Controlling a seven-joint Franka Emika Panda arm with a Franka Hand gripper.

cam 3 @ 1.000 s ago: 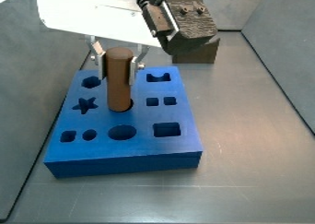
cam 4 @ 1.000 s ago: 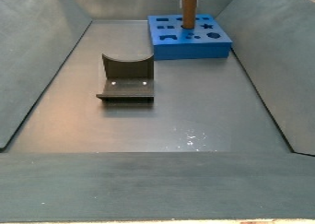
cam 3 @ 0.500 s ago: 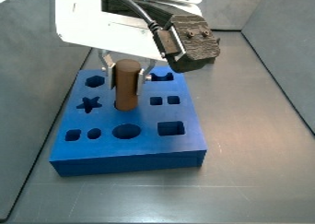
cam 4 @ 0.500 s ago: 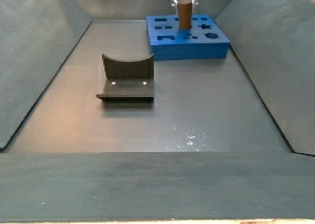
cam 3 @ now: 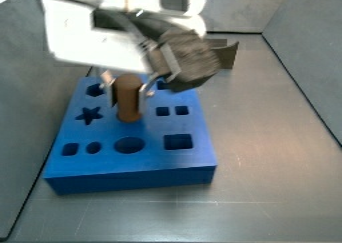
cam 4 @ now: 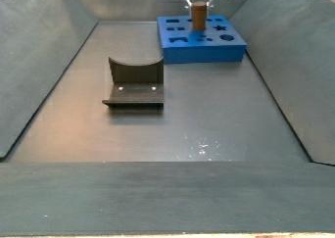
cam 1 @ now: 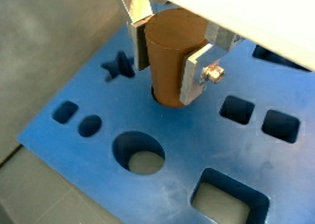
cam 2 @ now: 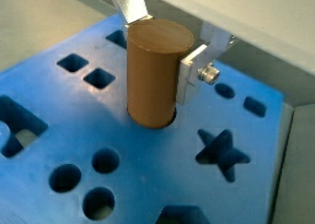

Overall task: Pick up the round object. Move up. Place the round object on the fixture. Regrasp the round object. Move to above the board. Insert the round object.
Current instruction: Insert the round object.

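Observation:
The round object (cam 3: pixel 128 97) is an orange-brown peg standing upright, its lower end inside a round hole near the middle of the blue board (cam 3: pixel 134 159). My gripper (cam 3: pixel 131 85) is right above the board and shut on the peg. Both wrist views show the silver fingers (cam 1: pixel 194 73) pressed against opposite sides of the peg (cam 1: pixel 172 53), and the peg (cam 2: pixel 155 71) entering the board (cam 2: pixel 74 117) beside the star hole (cam 2: pixel 222 147). In a side view the gripper (cam 4: pixel 197 9) holds the peg (cam 4: pixel 199 19) over the board (cam 4: pixel 203 50). The fixture (cam 4: pixel 133 82) stands apart, empty.
The fixture (cam 3: pixel 222 51) shows partly behind the gripper, past the board's far corner. Other holes lie round the peg: a larger round hole (cam 1: pixel 139 152), square holes (cam 1: pixel 237 108) and small ones (cam 2: pixel 76 177). Grey tray walls (cam 4: pixel 39 75) slope up on both sides.
The gripper has come down with the peg. The peg's lower end has sunk further into the round hole, so less of it stands above the board.

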